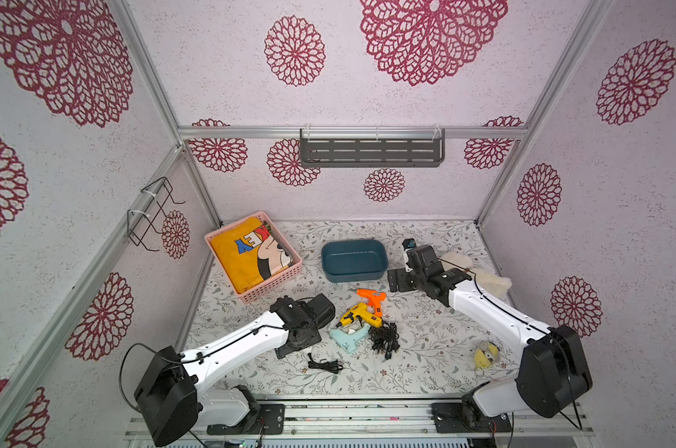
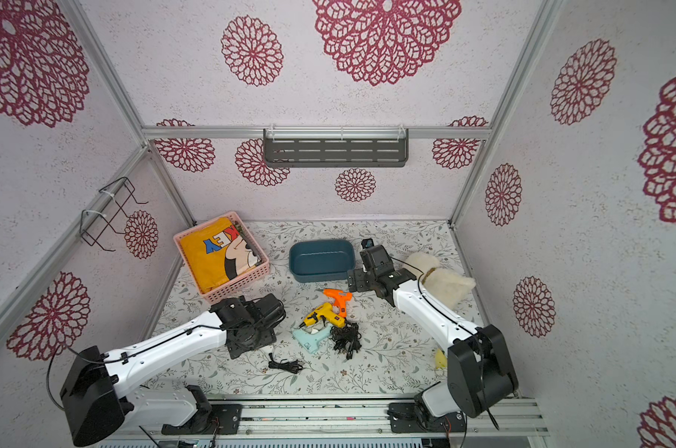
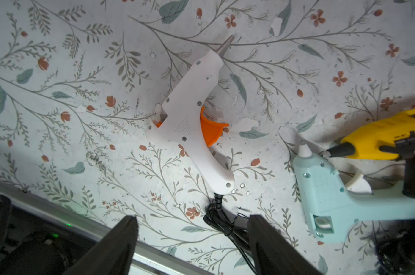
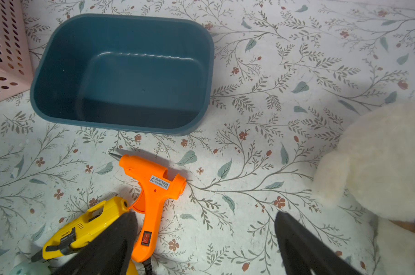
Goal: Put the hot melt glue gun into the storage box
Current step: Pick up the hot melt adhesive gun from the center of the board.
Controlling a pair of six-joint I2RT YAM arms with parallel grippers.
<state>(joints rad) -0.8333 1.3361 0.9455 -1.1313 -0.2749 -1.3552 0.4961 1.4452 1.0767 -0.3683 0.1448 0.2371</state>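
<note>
Several hot melt glue guns lie mid-table: orange (image 1: 371,298), yellow (image 1: 357,316) and light blue (image 1: 346,337). A white one with an orange trigger (image 3: 197,119) shows only in the left wrist view. My left gripper (image 3: 192,223) is open just behind the white gun's handle, with its black cord (image 3: 217,219) lying between the fingers. Behind the guns stands the teal storage box (image 1: 353,277) (image 2: 320,277) (image 4: 58,59) with nothing in it. My right gripper (image 4: 205,219) is open near the box, and the orange gun's handle (image 4: 149,214) lies just beside one finger.
A pink lattice basket (image 1: 274,289) with a yellow cloth stands at the back left. A white plush (image 1: 491,281) lies behind my right arm, a small yellow toy (image 1: 485,355) at the front right. A tangled black cord bundle (image 1: 384,337) lies beside the guns.
</note>
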